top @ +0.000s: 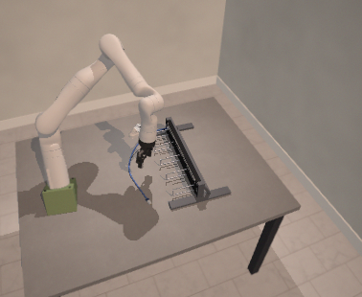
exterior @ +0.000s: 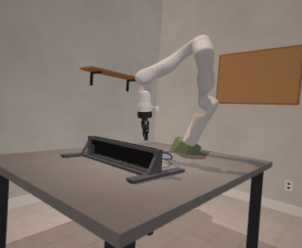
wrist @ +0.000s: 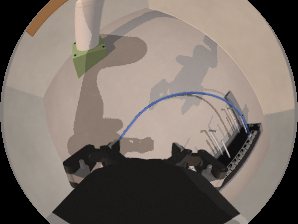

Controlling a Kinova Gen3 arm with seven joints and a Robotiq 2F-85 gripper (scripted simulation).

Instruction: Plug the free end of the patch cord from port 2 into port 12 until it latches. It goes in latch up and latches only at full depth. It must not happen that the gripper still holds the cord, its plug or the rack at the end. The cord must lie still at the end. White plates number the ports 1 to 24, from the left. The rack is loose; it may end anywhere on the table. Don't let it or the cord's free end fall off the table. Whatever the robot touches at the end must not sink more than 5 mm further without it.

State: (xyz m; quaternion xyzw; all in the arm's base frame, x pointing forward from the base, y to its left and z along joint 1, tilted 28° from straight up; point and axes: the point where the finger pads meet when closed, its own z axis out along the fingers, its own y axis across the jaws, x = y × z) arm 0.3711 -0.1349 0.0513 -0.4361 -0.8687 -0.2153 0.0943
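Observation:
The blue patch cord [top: 129, 167] [exterior: 168, 155] [wrist: 192, 93] runs from the far end of the rack [top: 187, 155] [exterior: 124, 145] [wrist: 243, 151] in a wide curve over the table. Its free end, a small clear plug [top: 148, 201], lies on the table left of the rack's near foot; in the wrist view it is hidden behind the left finger. My gripper [top: 140, 164] [exterior: 145, 138] [wrist: 145, 147] is open and empty. It hangs above the table, between the cord's bend and the rack, with the plug away from its fingers. The port numbers are too small to read.
Thin metal wire guides [top: 168, 174] [wrist: 216, 141] stick out from the rack's port side toward the robot. The rack stands on two short feet, one at each end. The green robot base [top: 60, 198] [exterior: 186, 146] [wrist: 90, 59] stands at the opposite side.

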